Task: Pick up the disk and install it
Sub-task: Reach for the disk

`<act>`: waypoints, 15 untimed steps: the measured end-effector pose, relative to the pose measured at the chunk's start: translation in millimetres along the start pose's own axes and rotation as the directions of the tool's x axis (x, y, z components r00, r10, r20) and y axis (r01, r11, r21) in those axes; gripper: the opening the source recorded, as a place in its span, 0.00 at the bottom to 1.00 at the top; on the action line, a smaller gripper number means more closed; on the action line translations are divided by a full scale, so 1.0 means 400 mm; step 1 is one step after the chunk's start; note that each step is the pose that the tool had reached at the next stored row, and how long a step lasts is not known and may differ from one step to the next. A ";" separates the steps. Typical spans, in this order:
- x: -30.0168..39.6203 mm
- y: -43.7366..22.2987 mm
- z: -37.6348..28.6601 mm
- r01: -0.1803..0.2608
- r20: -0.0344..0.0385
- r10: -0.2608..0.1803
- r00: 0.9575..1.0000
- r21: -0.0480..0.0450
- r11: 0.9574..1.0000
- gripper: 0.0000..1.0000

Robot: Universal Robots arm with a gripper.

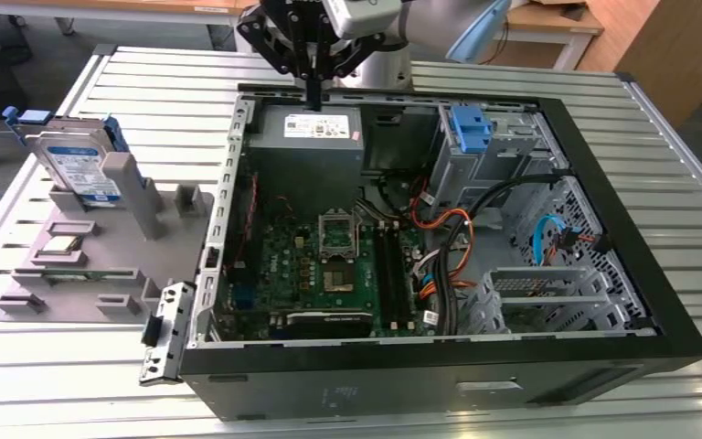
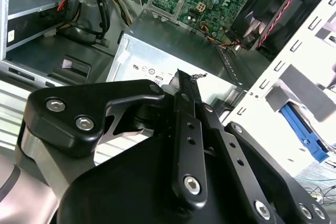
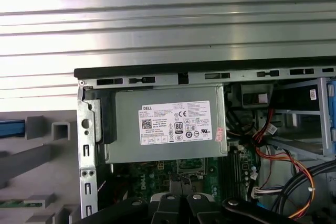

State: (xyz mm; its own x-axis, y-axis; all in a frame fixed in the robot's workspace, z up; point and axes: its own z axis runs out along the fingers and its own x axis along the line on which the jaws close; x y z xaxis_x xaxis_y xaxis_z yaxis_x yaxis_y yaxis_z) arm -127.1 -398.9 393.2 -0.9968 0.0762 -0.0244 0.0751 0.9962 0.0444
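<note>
gripper (image 1: 313,99) points straight down, fingers together, above the power supply (image 1: 307,130).

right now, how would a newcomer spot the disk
In the exterior view, find the open computer case; on that view's left beside it sits a grey fixture. The disk stands on edge at the fixture's far end, the silver slab with a blue-and-white label and blue bracket, unlike the plain grey posts around it.

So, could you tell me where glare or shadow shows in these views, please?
In the first wrist view the slatted table glares near white; in the second wrist view the power supply has a pale sheen behind the dark gripper; in the exterior view the computer case interior lies in shade.
</note>
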 end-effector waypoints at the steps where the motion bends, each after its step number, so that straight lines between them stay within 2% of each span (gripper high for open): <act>1: 0.002 0.000 0.000 0.000 0.000 0.000 1.000 0.000 1.000 0.10; 9: 0.003 0.000 0.000 0.000 0.000 0.000 1.000 0.000 1.000 0.10; 15: 0.018 -0.001 0.000 0.000 0.000 0.000 1.000 0.000 1.000 0.10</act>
State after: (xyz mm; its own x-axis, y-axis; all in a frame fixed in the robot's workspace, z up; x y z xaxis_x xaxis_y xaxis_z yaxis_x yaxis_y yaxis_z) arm -134.4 -399.0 393.1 -0.9968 0.0763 -0.0245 0.0752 0.9962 0.0444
